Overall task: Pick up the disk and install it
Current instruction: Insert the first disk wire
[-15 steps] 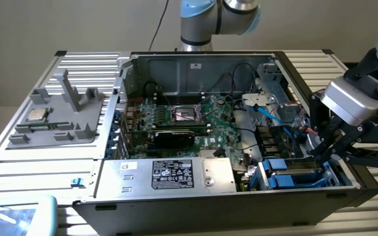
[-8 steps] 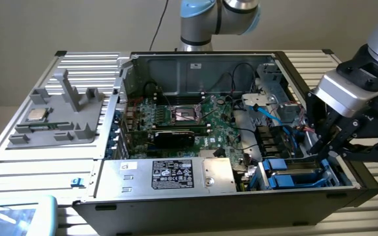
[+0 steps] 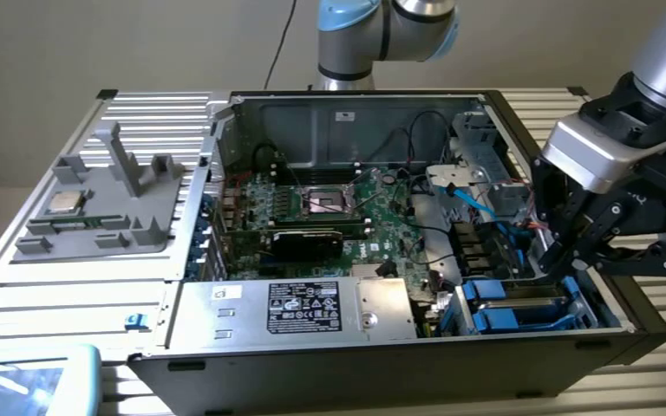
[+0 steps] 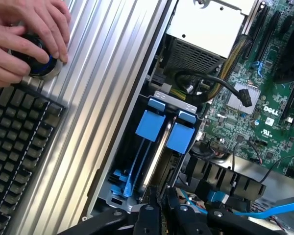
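Table: I am working over one ribbed silver table made of long slats; it carries everything.
Room: a plain pale wall stands behind the table.
Case: one open computer case lies on its side on the table, with its motherboard facing up.
Disk: the disk sits in its blue carrier inside the drive bay, at the case's near corner on the exterior view's right.
Hand: my hand hangs over that same corner, just above the bay. The disk lies below it, slightly toward the exterior view's left.
Hand, wrist view: the hand is near the end of the blue rails of the disk. I cannot tell whether they touch.
Hand state: it is nearly closed.
Blue tabs: two blue tabs, side by side at the bay.
Arm: one arm, rising behind the case.
Fixture: one grey fixture on the table at the exterior view's left, with one square chip on it.
Silver box: one silver box, black-labelled, in the case's near side.
Operator: two person's hands rest on one black knob, beside one keyboard.
Cable: one blue cable near the bay.
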### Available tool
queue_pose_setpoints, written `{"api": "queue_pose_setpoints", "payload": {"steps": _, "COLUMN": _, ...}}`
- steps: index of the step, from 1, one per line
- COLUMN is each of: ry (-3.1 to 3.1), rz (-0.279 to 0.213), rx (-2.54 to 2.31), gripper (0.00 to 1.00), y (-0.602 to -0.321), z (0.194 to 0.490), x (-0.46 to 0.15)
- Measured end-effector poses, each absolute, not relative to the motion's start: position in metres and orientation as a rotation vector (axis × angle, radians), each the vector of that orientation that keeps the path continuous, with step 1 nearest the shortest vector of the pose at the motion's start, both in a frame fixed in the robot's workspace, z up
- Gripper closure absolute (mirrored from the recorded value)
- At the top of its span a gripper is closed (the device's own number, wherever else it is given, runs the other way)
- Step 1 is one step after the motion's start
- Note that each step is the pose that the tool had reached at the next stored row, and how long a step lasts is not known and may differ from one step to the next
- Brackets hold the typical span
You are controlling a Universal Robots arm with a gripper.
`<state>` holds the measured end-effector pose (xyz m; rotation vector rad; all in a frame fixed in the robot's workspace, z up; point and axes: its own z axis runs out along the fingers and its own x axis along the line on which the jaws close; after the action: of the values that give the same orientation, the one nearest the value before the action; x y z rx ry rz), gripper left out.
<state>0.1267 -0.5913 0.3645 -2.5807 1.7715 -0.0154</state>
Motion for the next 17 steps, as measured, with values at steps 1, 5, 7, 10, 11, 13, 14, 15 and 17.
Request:
{"api": "queue_pose_setpoints", "payload": {"steps": 1, "ry": 1.773, "rz": -0.018, "rx": -2.583, "gripper": 0.84, "y": -0.590, "z": 0.364, "x": 0.126}}
{"api": "queue_pose_setpoints", "payload": {"steps": 5, "ry": 1.777, "rz": -0.025, "rx": -2.588, "gripper": 0.84, "y": -0.586, "z": 0.365, "x": 0.126}}
{"api": "queue_pose_setpoints", "payload": {"steps": 7, "ry": 1.779, "rz": -0.029, "rx": -2.591, "gripper": 0.84, "y": -0.583, "z": 0.365, "x": 0.126}}
{"api": "queue_pose_setpoints", "payload": {"steps": 10, "ry": 1.780, "rz": -0.031, "rx": -2.592, "gripper": 0.84, "y": -0.582, "z": 0.364, "x": 0.126}}
{"api": "queue_pose_setpoints", "payload": {"steps": 11, "ry": 1.780, "rz": -0.031, "rx": -2.592, "gripper": 0.84, "y": -0.582, "z": 0.364, "x": 0.126}}
{"api": "queue_pose_setpoints", "payload": {"steps": 13, "ry": 1.780, "rz": -0.032, "rx": -2.593, "gripper": 0.84, "y": -0.581, "z": 0.364, "x": 0.126}}
{"api": "queue_pose_setpoints", "payload": {"steps": 14, "ry": 1.783, "rz": -0.037, "rx": -2.597, "gripper": 0.84, "y": -0.580, "z": 0.364, "x": 0.126}}
{"api": "queue_pose_setpoints", "payload": {"steps": 15, "ry": 1.786, "rz": -0.045, "rx": -2.603, "gripper": 0.84, "y": -0.578, "z": 0.364, "x": 0.126}}
{"api": "queue_pose_setpoints", "payload": {"steps": 17, "ry": 1.798, "rz": -0.068, "rx": -2.620, "gripper": 0.84, "y": -0.572, "z": 0.364, "x": 0.126}}
